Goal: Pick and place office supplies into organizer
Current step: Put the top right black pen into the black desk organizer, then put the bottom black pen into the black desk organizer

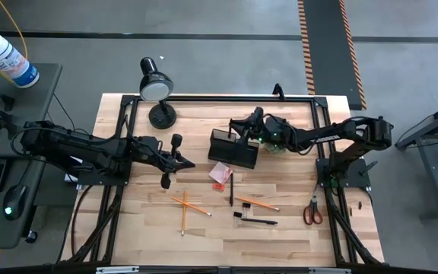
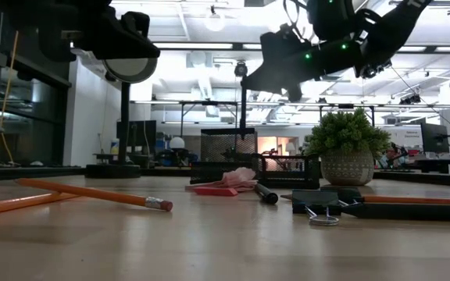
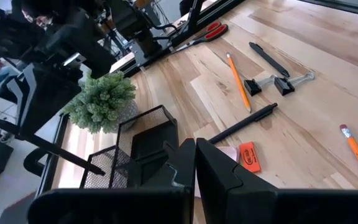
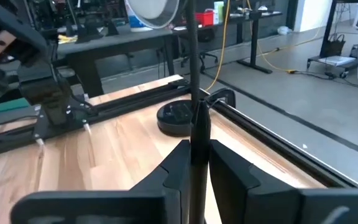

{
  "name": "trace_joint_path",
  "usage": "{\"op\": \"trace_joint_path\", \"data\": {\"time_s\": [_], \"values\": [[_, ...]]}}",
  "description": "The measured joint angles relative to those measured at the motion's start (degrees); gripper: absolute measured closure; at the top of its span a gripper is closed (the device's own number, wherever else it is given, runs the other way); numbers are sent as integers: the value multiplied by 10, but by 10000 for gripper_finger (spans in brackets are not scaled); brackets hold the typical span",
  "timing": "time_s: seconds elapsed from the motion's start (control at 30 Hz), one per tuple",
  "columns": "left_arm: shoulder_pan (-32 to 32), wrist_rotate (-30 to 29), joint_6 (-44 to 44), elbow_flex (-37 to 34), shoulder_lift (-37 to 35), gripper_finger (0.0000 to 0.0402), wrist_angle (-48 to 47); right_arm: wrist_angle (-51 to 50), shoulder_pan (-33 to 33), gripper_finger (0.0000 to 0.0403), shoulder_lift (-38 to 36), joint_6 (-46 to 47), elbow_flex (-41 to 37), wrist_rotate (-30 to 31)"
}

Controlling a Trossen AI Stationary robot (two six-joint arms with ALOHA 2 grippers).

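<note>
Right gripper (image 1: 243,128) above black mesh organizer (image 1: 233,150), fingers pinching upright black pen (image 4: 193,93), not yet dropped in. Left gripper (image 1: 175,152) pressed together, empty, idle well left. Remaining: pencils (image 1: 188,204), scissors (image 1: 312,211), pink sticky pad (image 1: 220,173), binder clips, pens loose on table in front.

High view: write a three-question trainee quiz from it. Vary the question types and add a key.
1. True or false: the scissors lie inside the organizer.
2. Fill in: the upright pen above the organizer is held by the ___ claw.
3. What stands on the table's far edge, left of the organizer?

Key:
1. False; they lie on the table near the right arm's base.
2. The right claw.
3. The lamp.
</note>
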Motion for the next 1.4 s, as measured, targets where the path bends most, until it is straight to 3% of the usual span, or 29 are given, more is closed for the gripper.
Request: {"op": "trace_joint_path", "data": {"time_s": [0.5, 0.63, 0.77, 0.9, 1.2, 1.4], "values": [[0, 0, -4, 0, 0, 399, 5, -54, 0, 313, -1, 49, 1, -6], [0, 0, -4, 0, 0, 399, 5, -57, 6, 303, -15, 49, 11, -93], [0, 0, -4, 0, 0, 399, 5, -76, 36, 303, -31, 38, 15, -203], [0, 0, -4, 0, 0, 399, 7, -126, 68, 310, -45, -2, 15, -261], [0, 0, -15, 0, 0, 399, 12, -280, 160, 320, -44, 19, 15, -252], [0, 0, -15, 0, 0, 399, 12, -307, 244, 320, -44, 36, 15, -256]]}}
